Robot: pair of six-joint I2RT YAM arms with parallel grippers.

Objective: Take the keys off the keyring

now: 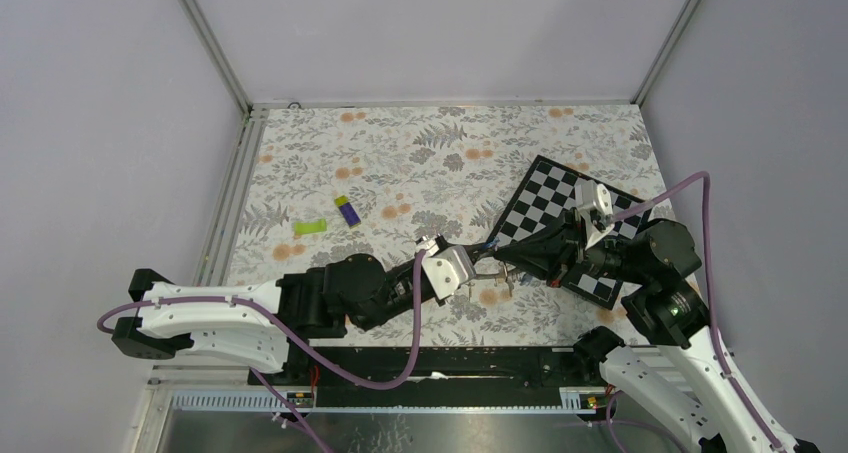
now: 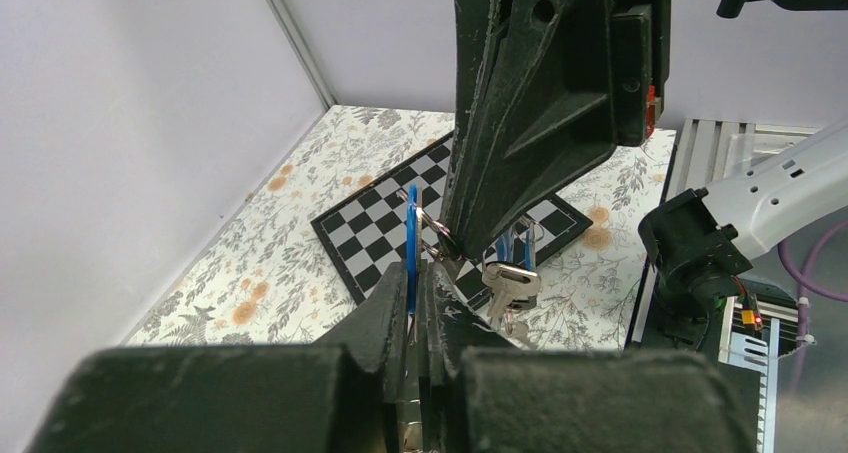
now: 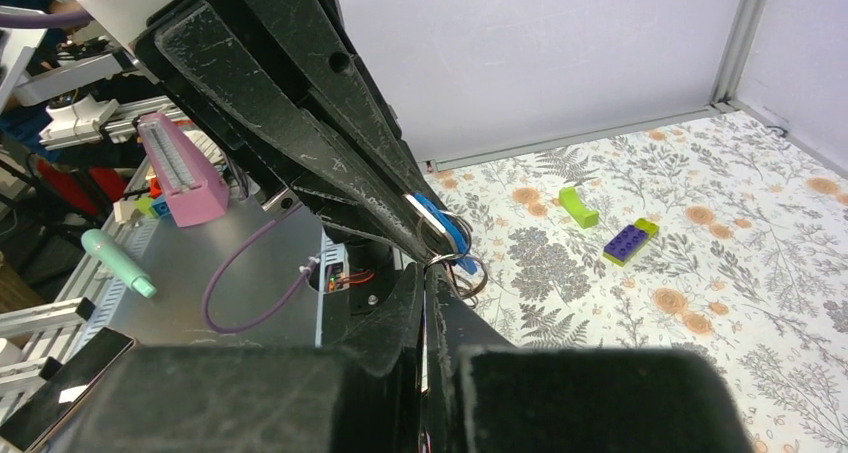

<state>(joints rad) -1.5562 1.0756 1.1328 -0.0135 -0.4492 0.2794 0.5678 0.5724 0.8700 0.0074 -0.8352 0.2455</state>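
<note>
Both grippers meet above the table's middle, tips almost touching. My left gripper is shut on a blue-headed key, held edge-on between its fingers in the left wrist view. My right gripper is shut on the thin grey keyring, whose loop pokes out past its tips. A silver key and more blue-tagged keys hang below the right gripper's fingers. The bunch dangles over the table.
A black-and-white chessboard mat lies under the right arm. A purple-and-green block and a green block lie to the left on the floral tablecloth. Walls close in the left, back and right sides.
</note>
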